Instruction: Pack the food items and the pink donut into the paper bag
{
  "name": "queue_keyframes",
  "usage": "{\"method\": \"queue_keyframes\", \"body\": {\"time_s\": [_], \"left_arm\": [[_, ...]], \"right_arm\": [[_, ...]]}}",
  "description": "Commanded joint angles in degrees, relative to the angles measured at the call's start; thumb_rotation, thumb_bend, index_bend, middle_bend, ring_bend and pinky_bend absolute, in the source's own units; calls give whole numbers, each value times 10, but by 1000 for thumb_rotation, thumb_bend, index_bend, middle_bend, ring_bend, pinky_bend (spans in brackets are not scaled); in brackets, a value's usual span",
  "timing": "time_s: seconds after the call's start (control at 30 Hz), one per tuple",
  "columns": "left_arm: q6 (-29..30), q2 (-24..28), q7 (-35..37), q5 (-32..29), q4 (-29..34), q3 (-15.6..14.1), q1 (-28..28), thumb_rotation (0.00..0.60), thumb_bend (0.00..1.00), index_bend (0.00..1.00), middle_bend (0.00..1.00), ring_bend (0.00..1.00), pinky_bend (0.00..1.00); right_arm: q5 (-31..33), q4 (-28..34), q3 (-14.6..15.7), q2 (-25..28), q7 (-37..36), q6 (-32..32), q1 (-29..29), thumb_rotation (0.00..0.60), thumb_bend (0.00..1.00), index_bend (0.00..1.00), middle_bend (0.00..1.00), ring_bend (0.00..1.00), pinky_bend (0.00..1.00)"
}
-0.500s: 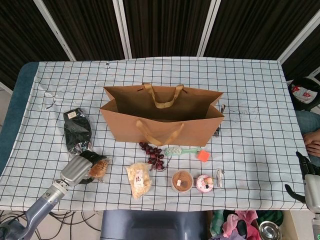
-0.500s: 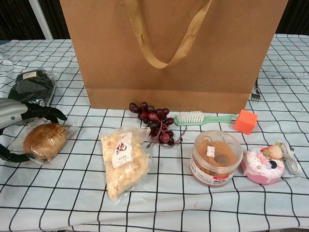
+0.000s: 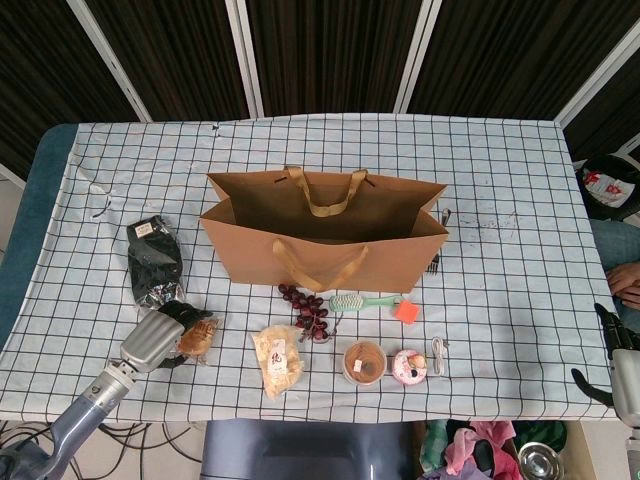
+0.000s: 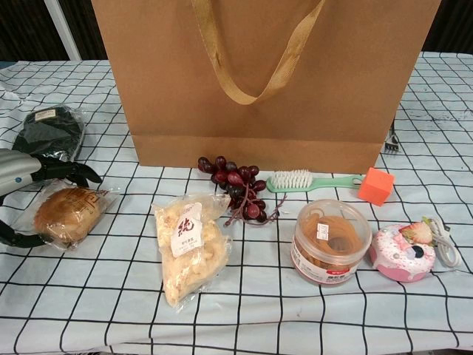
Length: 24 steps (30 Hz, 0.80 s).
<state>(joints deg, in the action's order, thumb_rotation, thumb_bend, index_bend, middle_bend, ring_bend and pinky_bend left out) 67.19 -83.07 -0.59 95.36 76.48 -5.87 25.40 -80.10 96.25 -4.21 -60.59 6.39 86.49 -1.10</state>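
Left hand point(image 3: 152, 340) extended from the 7 o'clock corner of the table, arm rising from below the near edge. Dark fingers point(image 4: 70, 172) curved over the far side of a wrapped bun point(image 4: 68, 214), another dark finger hooked round its near side; wrapped bun thus cradled between them while resting on the checked tablecloth point(image 3: 520, 300). Right hand point(image 3: 622, 375) hanging off the table's edge at 4 o'clock, fingers spread and held level, nothing in them.

Paper bag point(image 3: 325, 240) upright at table centre, mouth open, front handle drooping outward, back one inward. Wrapped bun golden-brown inside clear film, lying at 8 o'clock of the paper bag. Dark foil packet point(image 3: 155, 262) just beyond it, at 9 o'clock. Pale snack packet point(image 4: 188, 246) with a red-character label at 6 o'clock, near the grapes point(image 4: 236, 188), which lie just in front of the bag's base. Green brush point(image 4: 307, 180) and orange block point(image 4: 376, 186) at 5 o'clock. Clear tub point(image 4: 329, 240) with a label beside the pink donut point(image 4: 401, 252), strawberry-topped; white cable point(image 4: 443, 242) touching the donut's far side.
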Motion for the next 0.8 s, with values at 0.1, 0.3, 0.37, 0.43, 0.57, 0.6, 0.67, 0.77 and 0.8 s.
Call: {"method": "queue_keyframes", "body": {"time_s": [0.1, 0.3, 0.37, 0.43, 0.57, 0.6, 0.67, 0.77, 0.8], "left_arm": [[-2, -2, -2, -1, -2, -1, 0, 600, 280, 196, 298, 216, 241], [3, -1, -1, 1, -2, -1, -2, 600, 280, 198, 308, 238, 269], [5, 0, -1, 2, 1, -1, -1, 600, 281, 200, 310, 240, 272], [8, 1, -1, 5, 3, -1, -2, 600, 281, 202, 310, 240, 272], [27, 7, 0, 16, 12, -1, -4, 600, 281, 205, 310, 240, 272], [32, 9, 0, 20, 16, 0, -4, 600, 280, 205, 310, 240, 272], [47, 18, -1, 30, 28, 2, -4, 600, 280, 207, 310, 240, 272], [72, 32, -6, 48, 53, 6, -3, 600, 281, 210, 310, 240, 272], [84, 41, -10, 59, 68, 8, -2, 600, 281, 210, 310, 240, 272]], "right_arm": [[-2, 0, 1, 1, -2, 2, -1, 600, 179, 51, 145, 242, 231], [-2, -1, 0, 2, -5, 2, -1, 600, 179, 51, 145, 241, 231], [-4, 0, 1, 2, -5, 2, -1, 600, 178, 51, 145, 241, 231], [-4, 0, 1, 2, -4, 4, -2, 600, 178, 51, 145, 241, 231], [-5, 1, 1, 4, -6, 6, -3, 600, 178, 51, 145, 241, 231], [-4, 2, 1, 4, -7, 6, -3, 600, 178, 51, 145, 241, 231], [-4, 2, 0, 5, -8, 7, -4, 600, 178, 51, 145, 242, 231], [-4, 1, 0, 6, -10, 7, -4, 600, 179, 51, 145, 242, 231], [-4, 1, 0, 6, -11, 6, -4, 600, 179, 51, 145, 241, 231]]}}
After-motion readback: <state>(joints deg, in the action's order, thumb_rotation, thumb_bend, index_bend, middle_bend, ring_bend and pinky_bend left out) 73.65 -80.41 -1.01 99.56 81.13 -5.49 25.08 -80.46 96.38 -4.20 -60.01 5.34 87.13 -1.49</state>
